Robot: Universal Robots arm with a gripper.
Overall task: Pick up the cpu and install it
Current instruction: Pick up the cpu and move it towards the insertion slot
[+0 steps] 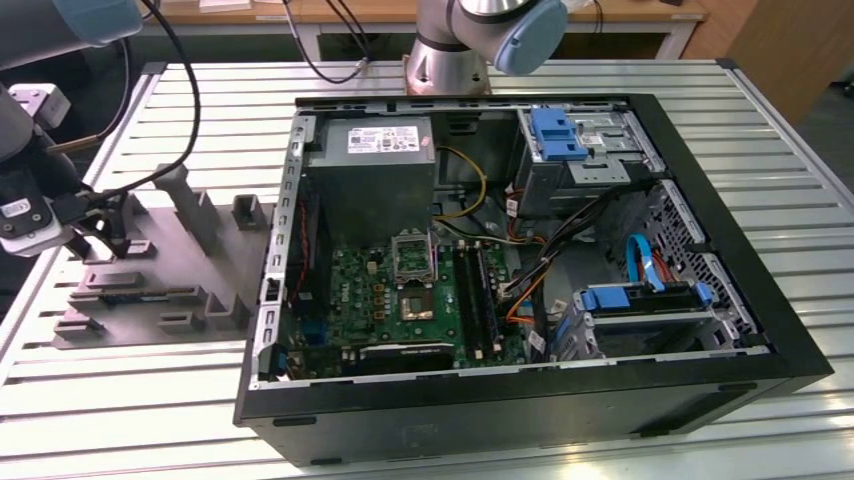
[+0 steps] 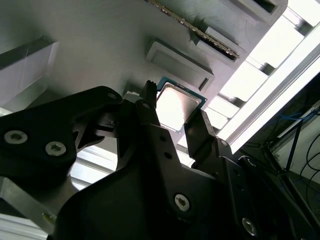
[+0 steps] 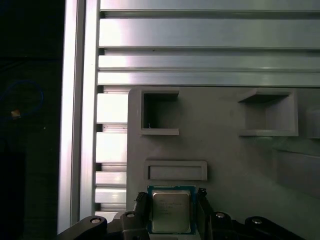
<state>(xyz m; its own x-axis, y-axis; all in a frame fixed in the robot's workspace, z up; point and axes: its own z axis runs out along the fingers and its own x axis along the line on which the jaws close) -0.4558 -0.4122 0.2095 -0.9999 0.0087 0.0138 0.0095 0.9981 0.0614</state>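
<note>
cpu (image 3: 171,212) sits centred inside the gripper (image 3: 171,201) span on the grey tray (image 3: 225,152); it's clamped.

A matte black two-fingered gripper (image 2: 174,103), built of flat, angular linkage plates fastened with silver hex-socket screws (image 2: 181,201), caps a silver-grey tubular robot arm (image 1: 447,50). Pale blue round caps (image 1: 531,35) close the arm's joints. Just behind the gripper sit a white boxy wrist module (image 1: 27,215) and a small pale block (image 1: 38,100), with black cables (image 1: 196,100) looping off behind them.
</note>
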